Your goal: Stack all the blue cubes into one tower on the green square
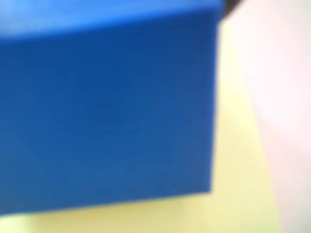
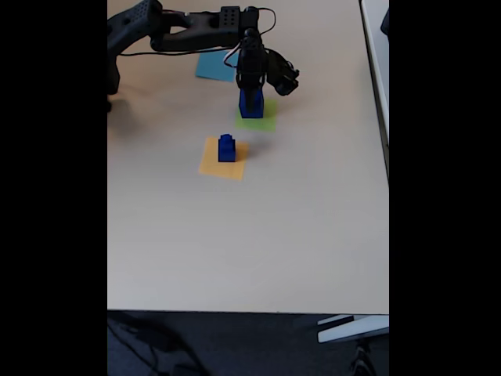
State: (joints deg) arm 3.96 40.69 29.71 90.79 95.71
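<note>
My black plastic two-finger gripper (image 2: pixel 251 92) and black arm (image 2: pixel 188 30) contrast with the pale beige tabletop (image 2: pixel 258 235). A solid dark-blue cube (image 2: pixel 251 107) is at the flat light-green paper square (image 2: pixel 268 119), my grip on it unclear; in my wrist view its face (image 1: pixel 107 116) is plain saturated blue. A small dark-blue stepped stack (image 2: pixel 227 148) tops the orange-yellow square (image 2: pixel 211 164); the light-blue square (image 2: pixel 211 69) is plain

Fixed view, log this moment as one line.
end effector: at blue cube | cube: at green square | grip: unclear | small blue stack: on orange-yellow square
</note>
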